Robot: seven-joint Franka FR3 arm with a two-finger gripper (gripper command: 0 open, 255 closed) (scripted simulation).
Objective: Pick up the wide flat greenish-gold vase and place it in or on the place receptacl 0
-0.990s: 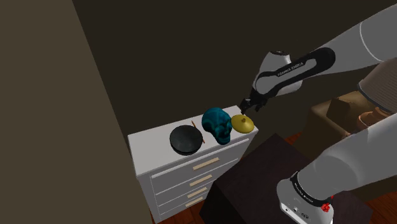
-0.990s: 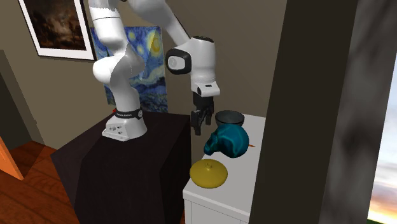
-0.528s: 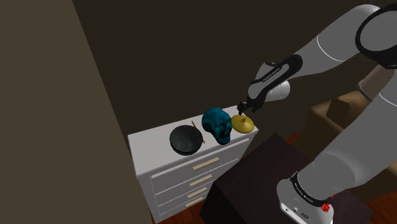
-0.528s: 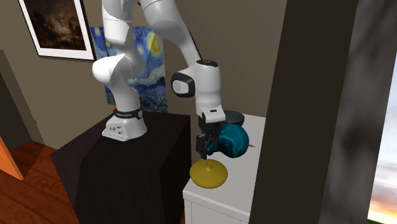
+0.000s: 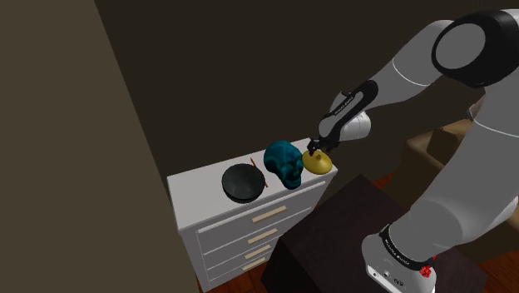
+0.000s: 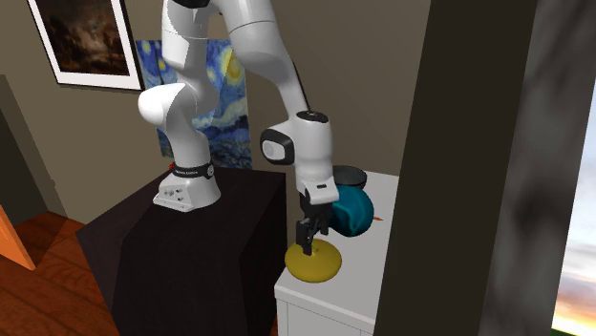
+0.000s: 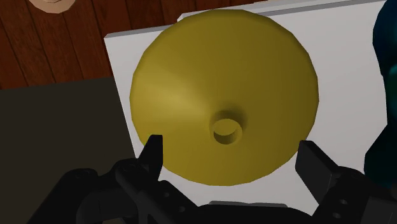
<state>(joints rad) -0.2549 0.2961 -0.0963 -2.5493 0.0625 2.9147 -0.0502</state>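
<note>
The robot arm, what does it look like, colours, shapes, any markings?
The arm has white rounded links with dark joint bands; the link near the wrist carries small lettering. Its base has a dark lettered collar and a red spot. The gripper is all black, with two flat fingers.

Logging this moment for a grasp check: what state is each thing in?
greenish-gold vase: upright on the dresser top, not held
gripper: open, fingers apart either side of the vase's neck
teal skull: standing upright beside the vase
black bowl: upright
drawers: all shut
</note>
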